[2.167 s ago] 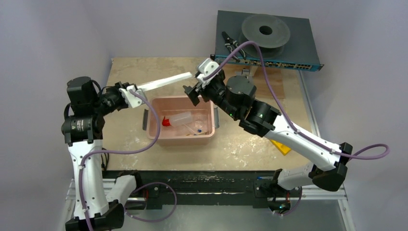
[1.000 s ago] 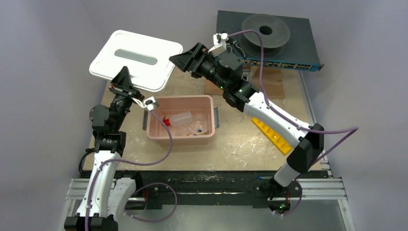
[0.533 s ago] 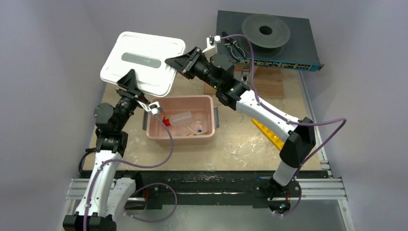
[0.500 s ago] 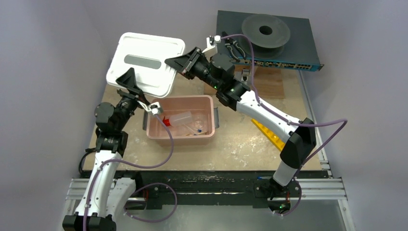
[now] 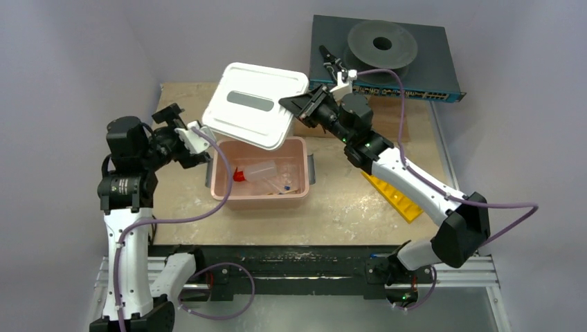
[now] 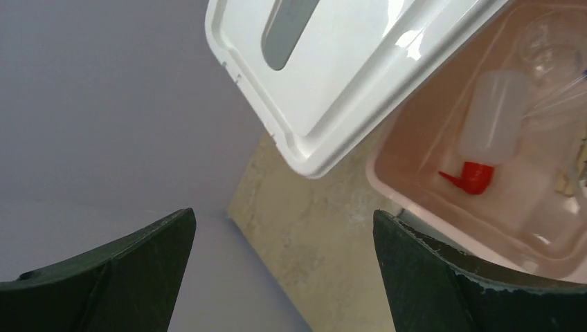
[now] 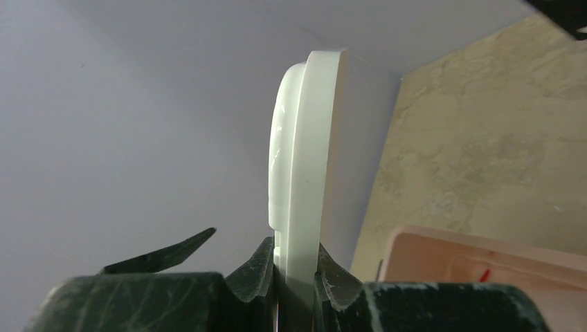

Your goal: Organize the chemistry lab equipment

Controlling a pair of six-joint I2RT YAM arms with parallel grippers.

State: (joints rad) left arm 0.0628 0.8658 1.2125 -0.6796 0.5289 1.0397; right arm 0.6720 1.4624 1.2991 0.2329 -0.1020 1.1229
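A white lid [image 5: 255, 114] hangs tilted over the back of the pink bin [image 5: 302, 196]. My right gripper [image 5: 299, 105] is shut on its right edge; the right wrist view shows the lid's rim [image 7: 308, 159] pinched between the jaws of the right gripper [image 7: 297, 266]. In the bin lie the squeeze bottle [image 5: 263, 170] with its red nozzle [image 5: 239, 174] and thin clear tubes [image 5: 285, 184]. My left gripper [image 5: 185, 135] stands open left of the bin, holding nothing. The left wrist view shows the open left gripper [image 6: 284, 221], the lid [image 6: 332, 69] and the bottle [image 6: 493, 117] beyond it.
The yellow holed rack [image 5: 394, 195] lies on the table right of the bin, partly under my right arm. A dark network switch [image 5: 429, 69] with a grey spool [image 5: 382, 43] sits at the back right. Black-handled pliers [image 5: 332, 61] lie on its left part.
The left gripper let go of the lid and opened wide beside the bin. The right gripper carried the lid from the back left to over the bin.
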